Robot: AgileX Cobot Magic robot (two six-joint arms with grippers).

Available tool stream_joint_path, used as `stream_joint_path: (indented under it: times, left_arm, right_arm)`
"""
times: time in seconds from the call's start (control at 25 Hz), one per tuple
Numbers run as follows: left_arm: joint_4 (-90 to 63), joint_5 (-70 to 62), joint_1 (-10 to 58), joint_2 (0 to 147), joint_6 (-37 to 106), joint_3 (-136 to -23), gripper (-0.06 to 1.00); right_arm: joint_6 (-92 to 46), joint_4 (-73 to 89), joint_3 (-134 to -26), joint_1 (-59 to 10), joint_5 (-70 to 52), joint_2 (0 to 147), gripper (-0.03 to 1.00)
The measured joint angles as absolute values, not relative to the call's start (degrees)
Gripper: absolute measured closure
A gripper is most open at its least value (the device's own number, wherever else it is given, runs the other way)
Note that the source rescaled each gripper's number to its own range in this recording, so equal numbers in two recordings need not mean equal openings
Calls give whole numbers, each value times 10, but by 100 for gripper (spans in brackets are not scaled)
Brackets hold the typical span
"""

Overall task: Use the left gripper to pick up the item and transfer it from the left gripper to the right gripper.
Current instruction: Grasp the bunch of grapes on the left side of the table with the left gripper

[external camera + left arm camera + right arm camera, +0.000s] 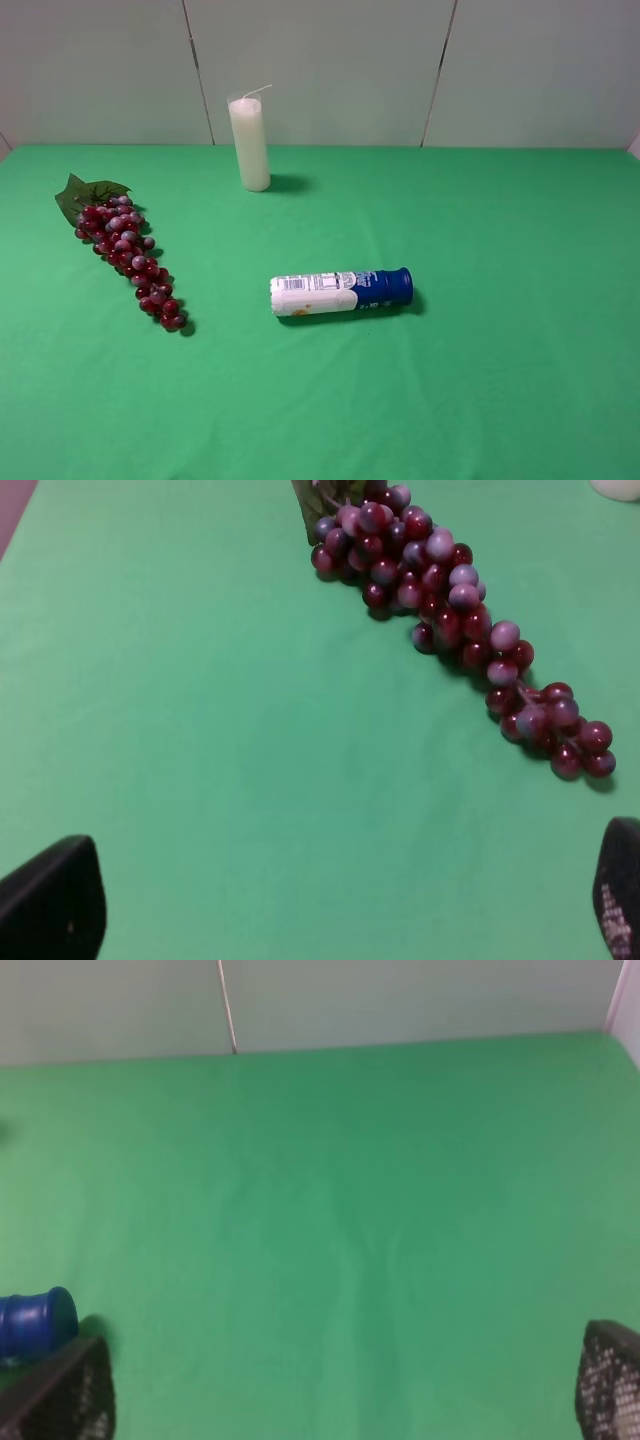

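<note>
The black left gripper (335, 905) is shown with jaws spread wide, nothing held or touched. The long bunch of dark red-purple artificial grapes with green leaves (125, 245) lies untouched at the left of the green cloth table (480, 380), near that gripper. The pick-up is judged not yet begun; an advance and descent over the bunch's middle is called for. The black right gripper (335, 1395) is likewise wide open and empty.

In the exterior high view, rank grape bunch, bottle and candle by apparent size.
1. dark red-purple artificial grape bunch
2. white-and-blue bottle
3. white upright candle, farther back, so less certain
</note>
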State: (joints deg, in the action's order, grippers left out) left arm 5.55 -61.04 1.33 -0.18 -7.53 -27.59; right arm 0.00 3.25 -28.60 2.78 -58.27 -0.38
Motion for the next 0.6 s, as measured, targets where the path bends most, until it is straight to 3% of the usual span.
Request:
stream_joint_path:
  times: [0.6]
  left_arm:
    - [56, -647, 13, 59, -84, -306, -3]
  right_arm:
    - [0, 33, -286, 28, -583, -4, -3]
